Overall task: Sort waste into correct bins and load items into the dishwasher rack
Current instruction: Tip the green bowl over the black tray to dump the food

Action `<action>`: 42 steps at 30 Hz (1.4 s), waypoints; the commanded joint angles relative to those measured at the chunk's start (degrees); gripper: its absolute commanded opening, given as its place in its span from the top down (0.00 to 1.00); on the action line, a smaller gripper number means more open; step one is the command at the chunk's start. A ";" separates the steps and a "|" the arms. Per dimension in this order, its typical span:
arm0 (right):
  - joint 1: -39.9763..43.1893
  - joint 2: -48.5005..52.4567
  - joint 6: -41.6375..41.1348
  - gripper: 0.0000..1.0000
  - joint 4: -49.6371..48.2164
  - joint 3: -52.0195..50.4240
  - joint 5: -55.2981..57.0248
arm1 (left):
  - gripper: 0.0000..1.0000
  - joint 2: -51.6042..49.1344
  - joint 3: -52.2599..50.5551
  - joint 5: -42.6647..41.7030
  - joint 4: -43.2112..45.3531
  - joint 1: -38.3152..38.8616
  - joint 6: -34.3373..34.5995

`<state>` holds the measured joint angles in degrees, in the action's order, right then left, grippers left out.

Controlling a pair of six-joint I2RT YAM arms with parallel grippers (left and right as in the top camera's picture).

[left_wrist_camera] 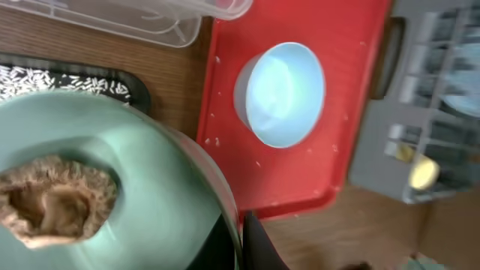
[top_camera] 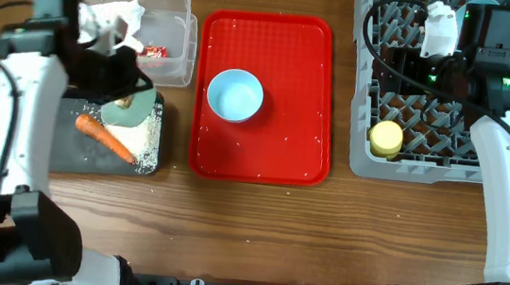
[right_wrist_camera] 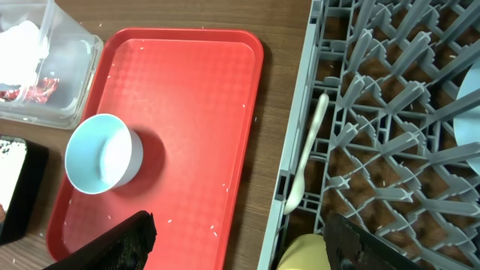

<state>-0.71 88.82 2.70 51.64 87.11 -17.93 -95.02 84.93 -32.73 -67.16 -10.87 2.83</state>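
Half done-ish: left gripper is clamping the mint bowl, brown lump inside, over the black tray; right gripper is hanging spread, probably empty, above the rack; blue bowl is waiting.

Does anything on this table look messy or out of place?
Yes. Loose rice grains are scattered over the red tray around the pale blue bowl. More rice lies in the black tray beside a carrot, and the green bowl has a brown lump in it.

overhead looks straight down; both wrist views share the whitish-blue bowl.
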 commanded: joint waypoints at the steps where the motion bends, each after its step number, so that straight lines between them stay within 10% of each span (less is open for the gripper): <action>1: -0.17 -0.92 0.13 0.25 -0.04 -0.11 0.31 | 0.96 0.37 -0.07 -13.31 -2.78 -6.29 -10.99; 18: -0.17 -0.92 0.07 0.25 1.11 -0.11 0.31 | 0.96 -5.90 -18.34 -45.20 6.19 -41.03 -17.66; 35: -0.17 -0.92 0.07 0.25 1.55 -0.13 0.33 | 0.96 -10.34 -17.49 -57.57 9.35 -35.82 -17.62; 42: -0.17 -0.92 -1.38 0.24 1.31 -0.11 0.31 | 0.96 3.91 -8.68 -28.59 15.85 -8.07 -9.88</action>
<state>-0.71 88.82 2.42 53.15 87.11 -17.96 -95.24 74.26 -77.25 -54.50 -28.38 -12.27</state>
